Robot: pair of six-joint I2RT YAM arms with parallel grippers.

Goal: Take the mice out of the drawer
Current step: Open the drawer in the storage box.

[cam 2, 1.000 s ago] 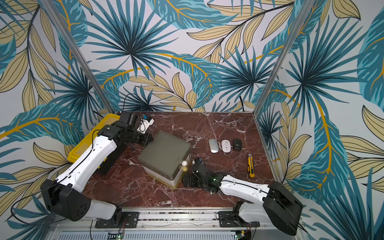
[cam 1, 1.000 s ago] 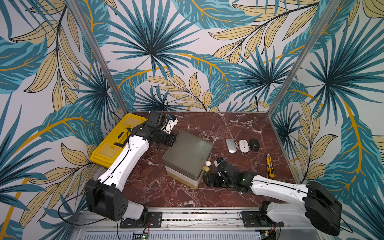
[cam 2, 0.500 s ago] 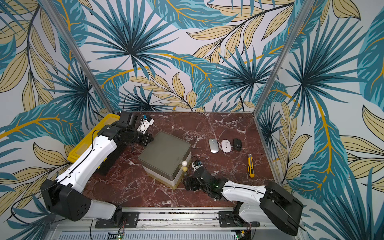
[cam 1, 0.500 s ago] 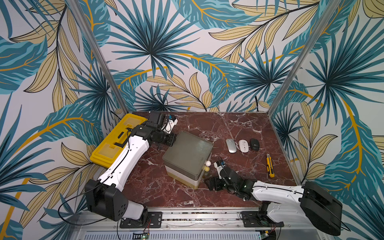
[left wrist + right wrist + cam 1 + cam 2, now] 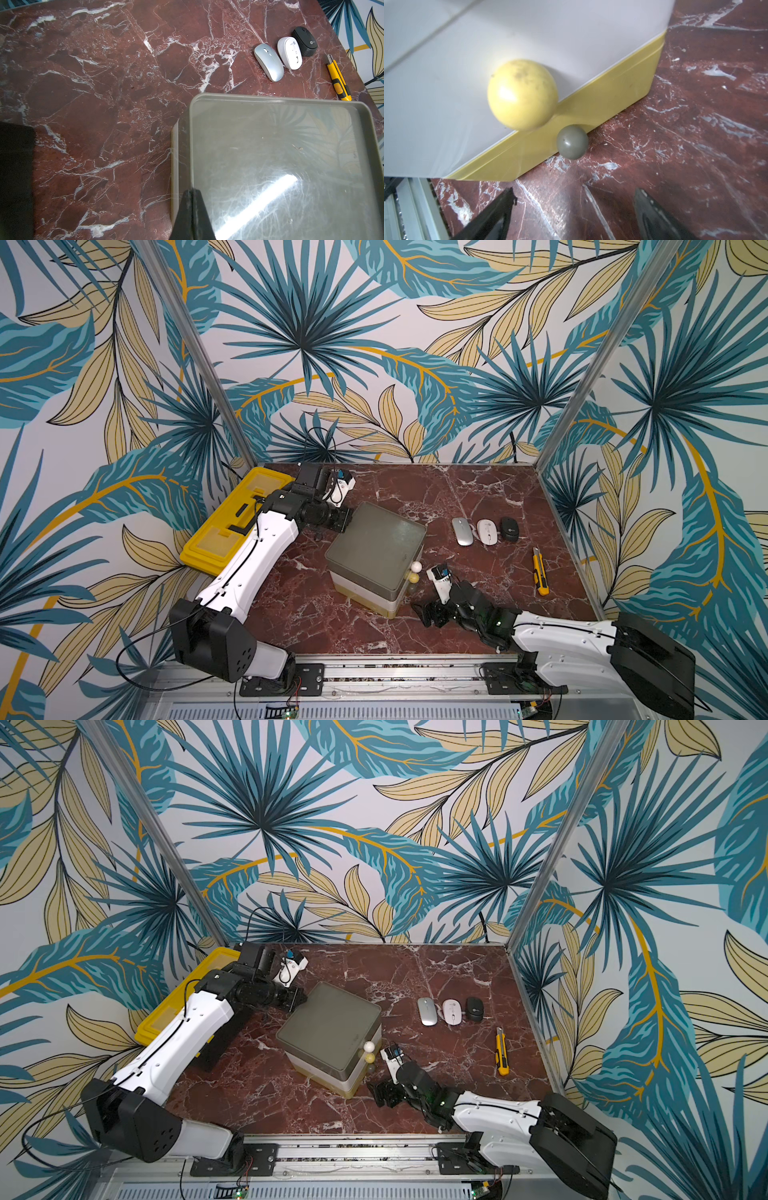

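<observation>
Three mice lie in a row on the marble at the back right: silver (image 5: 462, 531), white (image 5: 486, 531) and black (image 5: 509, 528); the left wrist view shows the same silver (image 5: 269, 62), white (image 5: 289, 53) and black (image 5: 304, 41) mice. The grey-topped drawer unit (image 5: 376, 549) stands mid-table with its drawers pushed in, so their insides are hidden. My left gripper (image 5: 192, 190) is shut and rests on the unit's back corner. My right gripper (image 5: 575, 191) is open, low over the table, facing the yellow knob (image 5: 522, 94) and the grey knob (image 5: 572, 142).
A yellow-black utility knife (image 5: 540, 571) lies near the right wall. A yellow toolbox (image 5: 232, 522) leans at the left edge behind my left arm. A white knob (image 5: 416, 567) sits on the top drawer. The metal rail runs along the table's front.
My right gripper has dropped and slid toward the table's front, away from the upper knobs, and its jaws have narrowed slightly. The left arm has not moved.
</observation>
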